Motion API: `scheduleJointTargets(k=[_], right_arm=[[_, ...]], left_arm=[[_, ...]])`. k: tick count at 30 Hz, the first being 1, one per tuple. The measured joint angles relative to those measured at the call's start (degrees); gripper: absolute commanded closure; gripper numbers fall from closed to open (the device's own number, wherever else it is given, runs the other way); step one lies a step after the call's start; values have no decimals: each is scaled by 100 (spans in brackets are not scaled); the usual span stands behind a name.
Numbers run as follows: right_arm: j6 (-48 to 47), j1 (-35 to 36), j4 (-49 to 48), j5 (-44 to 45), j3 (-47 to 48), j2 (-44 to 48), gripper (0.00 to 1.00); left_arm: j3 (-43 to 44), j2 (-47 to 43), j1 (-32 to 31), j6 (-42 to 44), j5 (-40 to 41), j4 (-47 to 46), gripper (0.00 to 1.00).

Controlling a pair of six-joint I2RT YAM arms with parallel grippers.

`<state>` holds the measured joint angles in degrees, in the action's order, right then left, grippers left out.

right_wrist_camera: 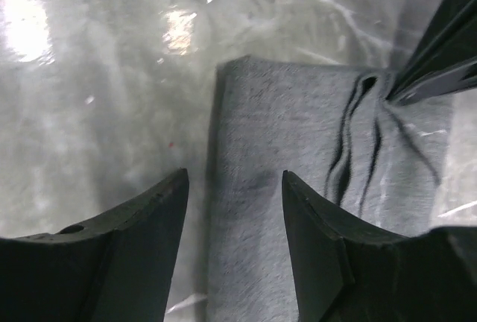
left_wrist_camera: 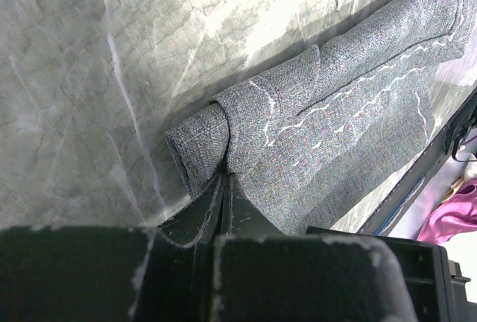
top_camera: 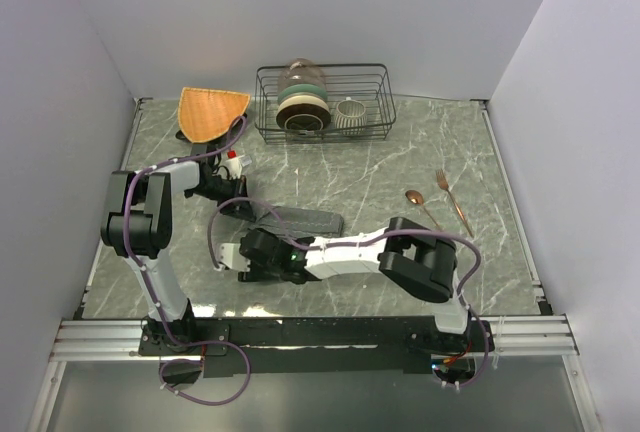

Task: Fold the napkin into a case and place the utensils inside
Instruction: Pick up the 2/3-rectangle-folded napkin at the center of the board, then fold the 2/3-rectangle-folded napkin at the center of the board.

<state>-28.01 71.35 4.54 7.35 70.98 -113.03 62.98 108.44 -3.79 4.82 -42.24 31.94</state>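
Note:
The napkin [top_camera: 305, 220] lies folded into a long narrow dark grey strip near the table's middle. My left gripper [top_camera: 240, 204] is at its left end. In the left wrist view that gripper [left_wrist_camera: 223, 180] is shut on a rolled fold of the napkin [left_wrist_camera: 335, 98]. My right gripper [top_camera: 258, 239] is just in front of the strip, open. In the right wrist view it [right_wrist_camera: 235, 177] straddles the napkin's [right_wrist_camera: 298, 128] long edge, low over it. A copper spoon [top_camera: 420, 207] and fork [top_camera: 452, 200] lie on the table to the right.
A black wire rack [top_camera: 375, 77] with stacked bowls and a ribbed cup stands at the back. An orange woven mat [top_camera: 210, 112] lies at the back left. The left gripper's fingertips [right_wrist_camera: 421, 83] show near the right gripper, at the upper right of the right wrist view.

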Motion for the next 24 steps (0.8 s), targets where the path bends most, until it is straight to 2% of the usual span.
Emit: scheduleJointTargets(k=[3,4,7,11,17,20,21,22,24], right_arm=[[-79,37,-286,374,2,-118,48],[-111,37,-385,514,-2,-155,54],[-166,24,-461,743,-33,-184,63],[-120,-52,-380,765,-48,-175,67],[-9,-494,61,363,164,-87,76],[4,-778,190,85,256,-35,87],[9,-887,267,-61,304,-26,96],[13,-986,334,-201,365,-26,100],[37,-1209,551,-573,533,-28,100]], left_arm=[[-35,-24,0,-2,0,-44,99],[-42,-28,0,-2,0,-55,99],[-42,-28,0,-4,-9,-68,99],[-42,-28,-11,-4,-13,-92,99],[-48,-28,-20,-13,-22,-125,99],[-48,-28,-20,-13,-22,-127,99],[-48,-28,-20,-13,-22,-127,99],[-48,-28,-20,-15,-24,-127,99],[-48,-28,-20,-13,-28,-131,99]])
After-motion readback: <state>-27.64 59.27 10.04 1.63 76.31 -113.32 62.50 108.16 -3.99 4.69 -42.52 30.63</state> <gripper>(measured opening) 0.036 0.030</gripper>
